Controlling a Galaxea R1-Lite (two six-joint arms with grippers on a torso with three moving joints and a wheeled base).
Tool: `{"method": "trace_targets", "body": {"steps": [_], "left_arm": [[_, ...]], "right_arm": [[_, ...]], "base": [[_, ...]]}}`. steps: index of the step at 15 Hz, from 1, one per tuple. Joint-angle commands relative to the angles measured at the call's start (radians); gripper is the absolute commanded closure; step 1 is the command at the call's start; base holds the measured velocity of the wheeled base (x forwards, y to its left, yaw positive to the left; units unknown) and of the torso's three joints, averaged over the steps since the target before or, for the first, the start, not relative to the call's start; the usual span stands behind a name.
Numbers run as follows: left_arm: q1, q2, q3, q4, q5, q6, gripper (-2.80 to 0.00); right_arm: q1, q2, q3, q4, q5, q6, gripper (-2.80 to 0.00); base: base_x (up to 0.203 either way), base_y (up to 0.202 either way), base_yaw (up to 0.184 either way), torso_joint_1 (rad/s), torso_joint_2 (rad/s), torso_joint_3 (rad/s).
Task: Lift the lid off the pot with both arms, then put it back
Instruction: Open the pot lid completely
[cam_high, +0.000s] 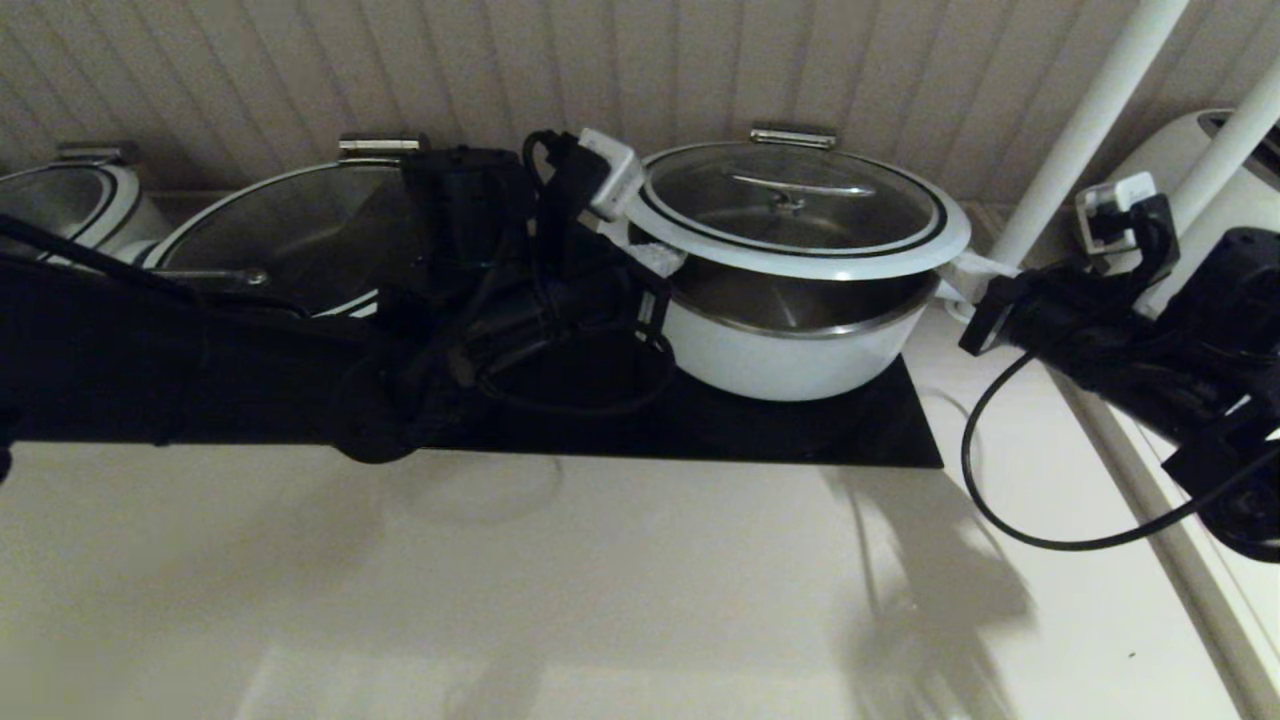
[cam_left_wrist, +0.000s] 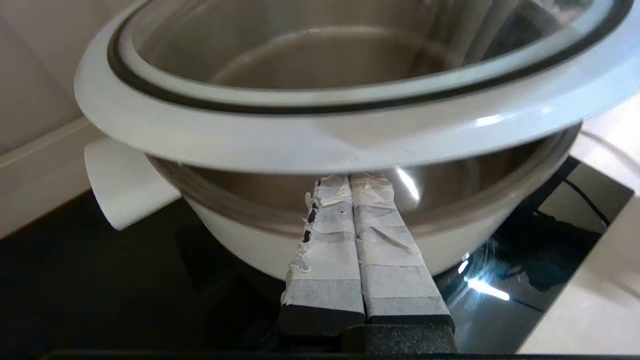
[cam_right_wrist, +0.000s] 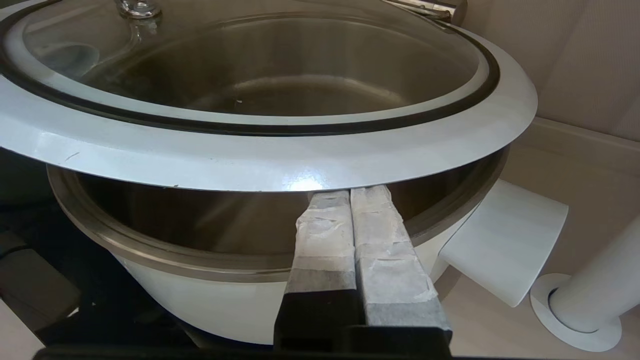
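Head view: lid (cam_high: 800, 215) held level just above pot (cam_high: 790, 345) at right end of black hob (cam_high: 700, 430), gap showing steel inside. Left gripper (cam_high: 655, 262) under rim at 9 o'clock, right gripper (cam_high: 965, 272) at 3 o'clock. Wrist views only: both claws pressed together, taped fingers (cam_left_wrist: 345, 240) (cam_right_wrist: 350, 235) wedged beneath rim, propping, not pinching. Likely lift step done or near top; next calls for even lowering, both sides together. Second pot (cam_high: 290, 240) at 9 o'clock, head view only.
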Motion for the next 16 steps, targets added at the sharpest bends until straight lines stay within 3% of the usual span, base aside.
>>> {"method": "trace_targets", "body": {"steps": [1,12,16], "left_arm": [[0.003,0.018,-0.025,-0.001,-0.001,0.001,0.0],[0.009,0.03,-0.065,0.002,-0.001,0.002,0.0],[0.009,0.041,-0.132,0.039,-0.001,0.002,0.0]], "right_arm": [[0.001,-0.009,0.002,-0.008,0.002,-0.002,0.0],[-0.001,-0.153,0.225,-0.009,0.006,-0.005,0.0],[-0.001,-0.228,0.32,-0.004,0.004,-0.005,0.0]], "base": [[0.0,0.0,0.0,0.0,0.0,0.0],[0.0,0.0,0.0,0.0,0.0,0.0],[0.0,0.0,0.0,0.0,0.0,0.0]]}}
